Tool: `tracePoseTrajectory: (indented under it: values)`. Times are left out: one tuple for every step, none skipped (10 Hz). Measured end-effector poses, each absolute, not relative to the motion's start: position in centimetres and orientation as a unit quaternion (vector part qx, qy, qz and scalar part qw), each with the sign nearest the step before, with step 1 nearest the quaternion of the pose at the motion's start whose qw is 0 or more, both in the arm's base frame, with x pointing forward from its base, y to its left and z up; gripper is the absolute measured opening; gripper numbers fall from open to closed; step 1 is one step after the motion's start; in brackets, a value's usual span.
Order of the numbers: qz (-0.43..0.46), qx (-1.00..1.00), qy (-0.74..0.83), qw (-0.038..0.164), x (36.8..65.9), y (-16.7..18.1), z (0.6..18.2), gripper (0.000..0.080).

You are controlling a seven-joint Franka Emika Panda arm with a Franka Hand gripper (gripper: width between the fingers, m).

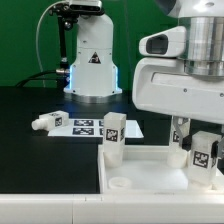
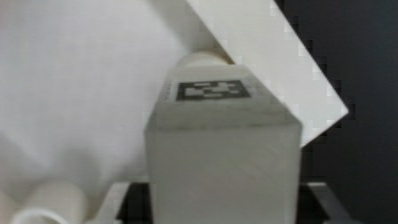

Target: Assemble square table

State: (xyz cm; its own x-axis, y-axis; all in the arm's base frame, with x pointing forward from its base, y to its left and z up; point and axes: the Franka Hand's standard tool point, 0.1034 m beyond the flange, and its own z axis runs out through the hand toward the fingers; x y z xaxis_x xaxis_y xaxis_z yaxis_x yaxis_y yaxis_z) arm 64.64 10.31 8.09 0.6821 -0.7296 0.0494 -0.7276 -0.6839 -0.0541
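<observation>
Jaws either side of upright leg point(image 1: 203, 155) on sq panel point(image 1: 145, 170), can't tell if gripping

Bright, even light washes out the white panel point(image 1: 140, 165) at 5 o'clock in the exterior view. The wrist view is blurred, its leg point(image 2: 217, 150) shaded grey.

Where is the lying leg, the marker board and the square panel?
lying leg point(image 1: 47, 122): exterior view, middle of its body.
marker board point(image 1: 85, 126): exterior view, on a printed tag.
square panel point(image 1: 150, 168): exterior view, bare flat inside.
</observation>
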Motion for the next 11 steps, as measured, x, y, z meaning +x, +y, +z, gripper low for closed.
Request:
tracePoseTrajectory:
  values:
    - [-0.036,-0.891,0.453,0.016,64.6,10.2,8.1,0.0285]
    - [-0.034,-0.843,0.536,0.025,64.6,10.1,8.0,0.0285]
    - [-0.027,-0.791,0.610,0.034,64.4,10.1,8.0,0.0285]
    - [-0.031,-0.739,0.671,0.060,64.1,9.9,7.9,0.0285]
    - [-0.034,-0.705,0.704,0.077,63.7,9.4,7.8,0.0285]
    - [-0.030,-0.698,0.712,0.078,63.7,9.4,7.8,0.0285]
    - [-0.029,-0.692,0.717,0.078,63.7,9.5,7.8,0.0286]
    - [-0.029,-0.696,0.713,0.078,63.7,9.5,7.8,0.0396]
    - [-0.037,-0.730,0.678,0.077,63.8,9.8,7.9,0.0544]
    - [-0.048,-0.772,0.628,0.082,64.0,11.1,8.0,0.0544]
    - [-0.051,-0.810,0.579,0.083,63.9,12.1,8.0,0.0626]
